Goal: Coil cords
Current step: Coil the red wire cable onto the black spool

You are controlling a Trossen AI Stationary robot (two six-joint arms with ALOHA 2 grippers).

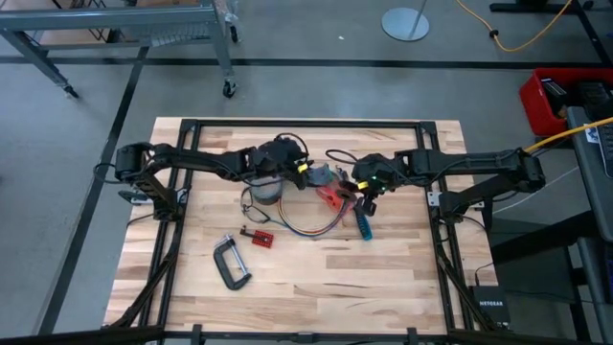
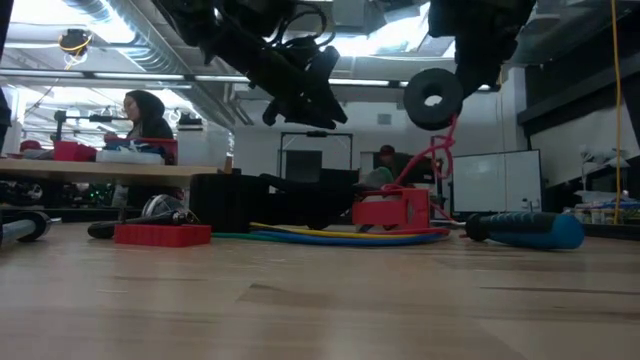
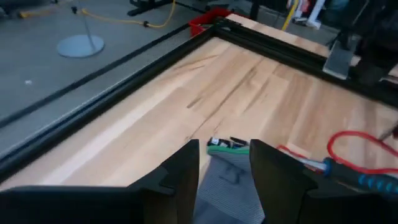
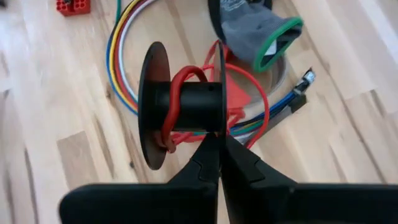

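We clamp our right gripper (image 4: 219, 155) on a black spool (image 4: 180, 106) carrying one turn of red cord (image 4: 186, 78). Below the spool, the multicoloured cord (image 4: 121, 56) lies loose on the table (image 4: 56, 155), uncoiled. Our left gripper (image 3: 224, 168) hangs released beside the spool.

You see a wooden table (image 1: 383, 278) bearing a C-clamp (image 1: 231, 263), red block (image 1: 261, 238), blue-handled screwdriver (image 1: 364, 222), and multicoloured cord (image 1: 308, 231).
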